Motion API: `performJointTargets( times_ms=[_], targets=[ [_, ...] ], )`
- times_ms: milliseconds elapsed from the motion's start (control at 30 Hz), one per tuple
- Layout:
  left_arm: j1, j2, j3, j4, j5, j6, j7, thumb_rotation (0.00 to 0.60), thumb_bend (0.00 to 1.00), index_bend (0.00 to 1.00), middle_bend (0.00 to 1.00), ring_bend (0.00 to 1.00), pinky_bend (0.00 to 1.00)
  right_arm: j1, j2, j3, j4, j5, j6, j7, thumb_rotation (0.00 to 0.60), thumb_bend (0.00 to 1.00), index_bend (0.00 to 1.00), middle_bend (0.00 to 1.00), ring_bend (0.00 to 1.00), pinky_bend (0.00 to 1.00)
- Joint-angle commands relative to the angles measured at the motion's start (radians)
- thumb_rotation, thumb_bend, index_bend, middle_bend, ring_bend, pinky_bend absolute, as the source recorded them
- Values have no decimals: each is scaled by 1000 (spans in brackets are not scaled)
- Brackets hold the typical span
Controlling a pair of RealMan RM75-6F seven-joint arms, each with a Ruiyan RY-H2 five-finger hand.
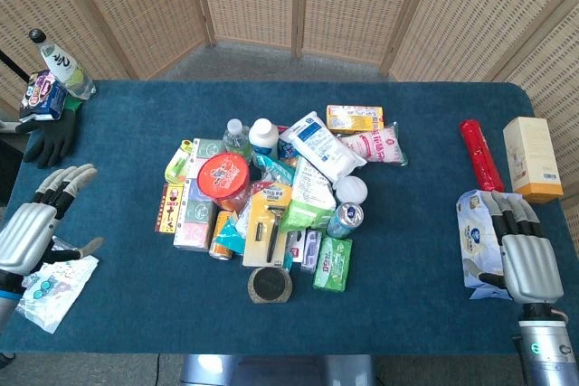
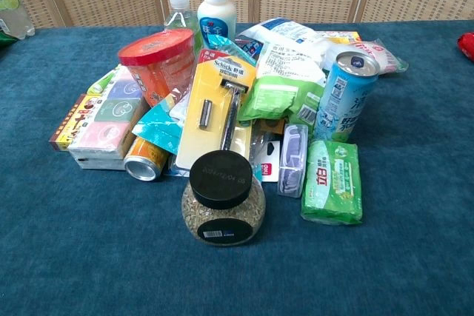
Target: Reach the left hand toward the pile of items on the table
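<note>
Chest view: both hands outside frame; red tube (image 2: 467,44) cut by right edge.

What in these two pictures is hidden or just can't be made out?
- Items low in the pile: buried under the razor pack and pouches, both views.
- Left hand: absent from the chest view; its arm is cut off by the head view's edge.
- Right hand: seen from behind, held open above a tissue pack, partly hiding it.
- Small print on labels: too small.

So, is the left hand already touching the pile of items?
Apart. In the head view, bare blue table lies between the left hand and the pile.
</note>
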Motion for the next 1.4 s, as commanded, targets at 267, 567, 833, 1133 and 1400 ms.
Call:
performJointTargets(
  times_ms=[267,567,833,1133,1400],
  targets=[
    [0,-3,-1,-5,-1,-3,15,600,283,0,0,0,0,-31,22,-11,0,-8,42,23,577,200,0,0,0,0],
    [-50,-8,-1,4,-96,-140,64,600,282,0,0,0,0,-37,31,-22,-14,-29,51,18,580,201,0,0,0,0],
    [-198,-67,-66,14,-242,-361,82,600,282,0,0,0,0,-42,38,-28,-37,-31,54,4,582,200,0,0,0,0],
    [-366,-208,-135,140,-405,-528,149,600,282,0,0,0,0,-71,67,-31,-59,-26,92,14,579,202,0,0,0,0],
    [-504,-334,-173,264,-537,-642,199,600,268,0,0,0,0,-88,78,-28,-54,-7,107,37,580,203,0,0,0,0]
  ],
)
